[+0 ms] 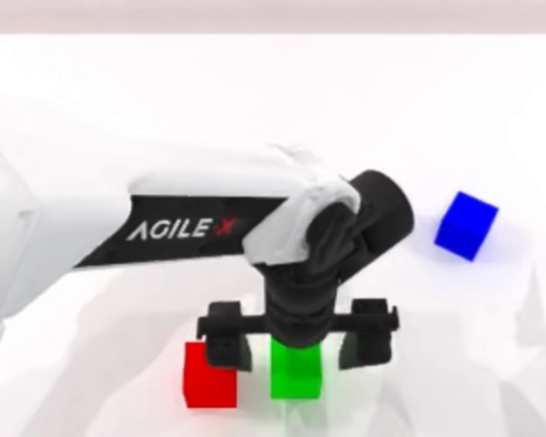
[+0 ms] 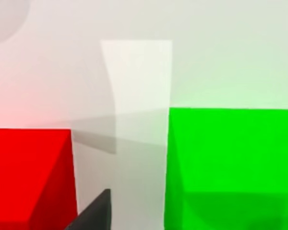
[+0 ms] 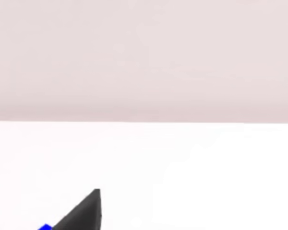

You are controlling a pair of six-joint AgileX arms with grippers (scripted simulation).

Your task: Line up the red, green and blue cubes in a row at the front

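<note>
Left gripper (image 1: 296, 341), fingers spread wide, straddles the glossy green cube (image 1: 297, 371) beside the red cube (image 1: 209, 375) on the white counter (image 1: 118, 91); right fingers' state cannot be told.

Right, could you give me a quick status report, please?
Left hand open, straddling the green cube. Red cube beside it at the front, small gap between. Blue cube far back right, unplaced. Right arm out of top view.

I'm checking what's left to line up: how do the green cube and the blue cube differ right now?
The green cube sits at the front beside the red cube, square to the table edge; the blue cube sits farther back at the right, alone and turned askew. The left gripper stands open astride the green cube; nothing is near the blue one. Both look equal in size and rest on the table.
</note>
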